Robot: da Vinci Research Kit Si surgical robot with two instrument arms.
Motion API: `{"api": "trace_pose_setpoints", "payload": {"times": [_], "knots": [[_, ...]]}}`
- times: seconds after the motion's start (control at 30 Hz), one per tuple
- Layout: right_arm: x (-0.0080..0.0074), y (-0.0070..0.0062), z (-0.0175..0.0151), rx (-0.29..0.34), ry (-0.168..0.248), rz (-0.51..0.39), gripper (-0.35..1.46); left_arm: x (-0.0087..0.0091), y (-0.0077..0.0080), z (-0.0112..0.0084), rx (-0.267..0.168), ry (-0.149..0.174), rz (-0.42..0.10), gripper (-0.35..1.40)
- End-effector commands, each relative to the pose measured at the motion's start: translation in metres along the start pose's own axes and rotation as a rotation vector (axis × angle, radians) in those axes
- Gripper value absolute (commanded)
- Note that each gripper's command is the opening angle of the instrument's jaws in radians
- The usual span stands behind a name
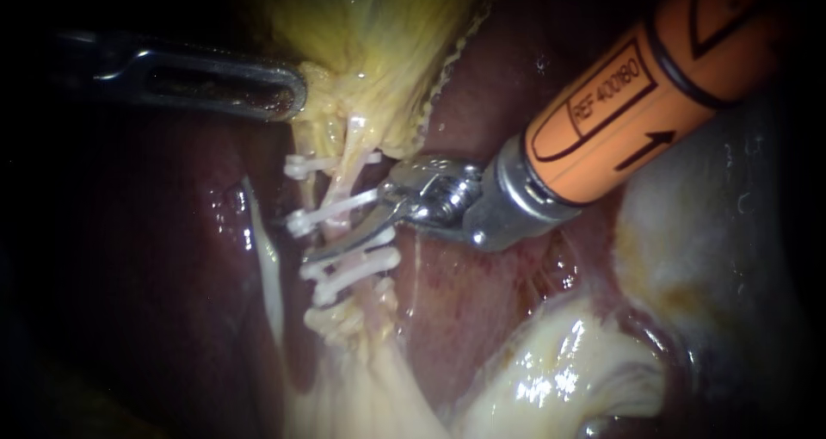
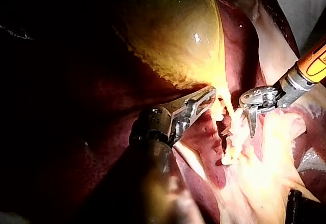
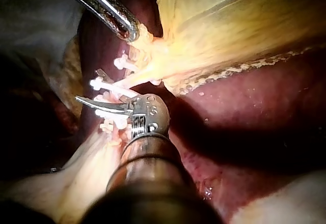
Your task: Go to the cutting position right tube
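Plainly, the right instrument [image 1: 320, 250] has its slim curved blades a little apart, so far as the right wrist view lets me judge. The nearer blade lies across the tube [image 1: 346, 181] in the gap between two of the white clips [image 1: 340, 205], and the jaws grip nothing. The left instrument [image 1: 288, 92] has its jaws closed on the yellow lower end of the gallbladder [image 1: 379, 52] and holds it up away from the clips, so the tube stands taut. That tube runs down from the gallbladder's neck, crossed by several clips, with dark liver [image 1: 486, 95] on either side (whether it is the task's right tube I cannot make out, since the strands lie too close together). I judge the approach nearly finished, with the blades at the cutting site. The next move calls for small correction only: seat the tube fully between the blades, square to it and clear of both neighbouring clips and of the liver behind, with tension from the left hold.
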Motion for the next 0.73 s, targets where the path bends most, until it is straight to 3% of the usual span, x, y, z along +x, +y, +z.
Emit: {"api": "trace_pose_setpoints", "payload": {"times": [0.03,0.2,0.73], "knots": [[0.0002,-0.0003,0.0,0.004,0.003,0.002,1.22,0.0,0.0,0.0,0.0,0.0,0.0,-0.35],[0.0007,-0.0008,0.0,0.017,0.019,0.003,1.2,0.0,0.0,-0.0001,0.0,0.0,0.0,-0.35],[0.0002,-0.0006,-0.0001,0.019,0.018,0.001,1.15,0.0001,0.0,0.0,0.003,0.001,0.001,-0.35]]}}
